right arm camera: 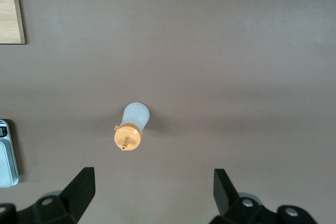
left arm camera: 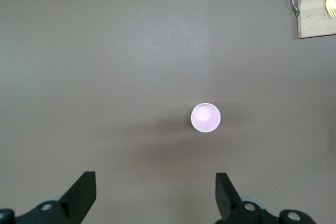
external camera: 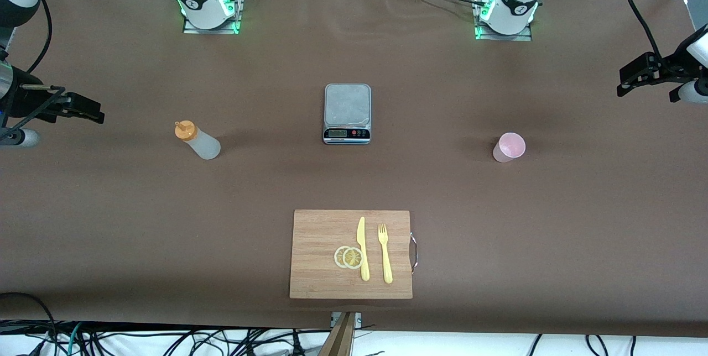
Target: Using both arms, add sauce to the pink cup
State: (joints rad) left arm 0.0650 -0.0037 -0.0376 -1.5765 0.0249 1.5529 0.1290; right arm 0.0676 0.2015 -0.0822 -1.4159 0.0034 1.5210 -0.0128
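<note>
Left gripper [left arm camera: 155, 195] high over the surface [external camera: 581, 223], jaws apart and empty, pink cup [left arm camera: 205, 117] upright ahead of them, right gripper [right arm camera: 152, 192] likewise raised, jaws spread, sauce bottle [right arm camera: 131, 128] standing ahead, untouched.

I see the bottle [external camera: 197, 140] upright toward the right arm's end, the cup [external camera: 509, 147] toward the left arm's end, a scale [external camera: 347, 113] between them. Nearer the camera a board [external camera: 321, 254] carries lemon slices [external camera: 348, 257], a knife [external camera: 363, 248] and a fork [external camera: 385, 253]. My right gripper [external camera: 83, 108] and left gripper [external camera: 636, 75] hang high over the table's ends.
</note>
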